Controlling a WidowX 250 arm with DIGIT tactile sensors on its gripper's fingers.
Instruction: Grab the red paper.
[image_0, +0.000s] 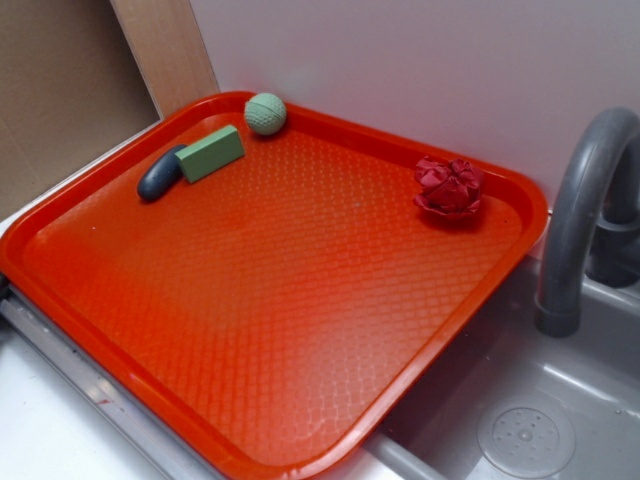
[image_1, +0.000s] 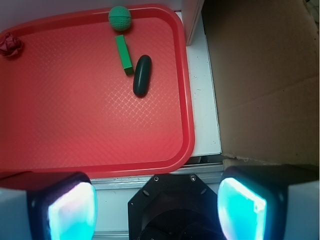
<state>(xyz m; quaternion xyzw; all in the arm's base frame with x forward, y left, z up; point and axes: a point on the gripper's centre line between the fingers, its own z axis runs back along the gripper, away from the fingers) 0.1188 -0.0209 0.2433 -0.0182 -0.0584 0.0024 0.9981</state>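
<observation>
The red paper is a small crumpled wad with folds like a rose. It lies inside the orange-red tray, close to the tray's corner on the side of the grey faucet, and it seems to touch or almost touch the rim there. In the wrist view the same wad appears at the far left edge of the picture, partly cut off.

Nothing stands near the paper. The other things are grouped at the opposite end of the tray, well apart from it: a green ball against the rim, a green block just beside it, and a dark oval object which touches the block. Next to the tray is a grey sink with its drain.

The end effector is visible only in the wrist view. Its two fingers, with glowing cyan pads, stand wide apart and hold nothing, so it is released. It hangs over the edge of the surface outside the tray, far from the paper.

I judge that the task is at the very beginning: the approach is not yet made. The next move calls for travelling across the tray toward the paper's corner, then descending with the fingers on both sides of the wad. The near rim could obstruct one finger, so the alignment must be careful.
</observation>
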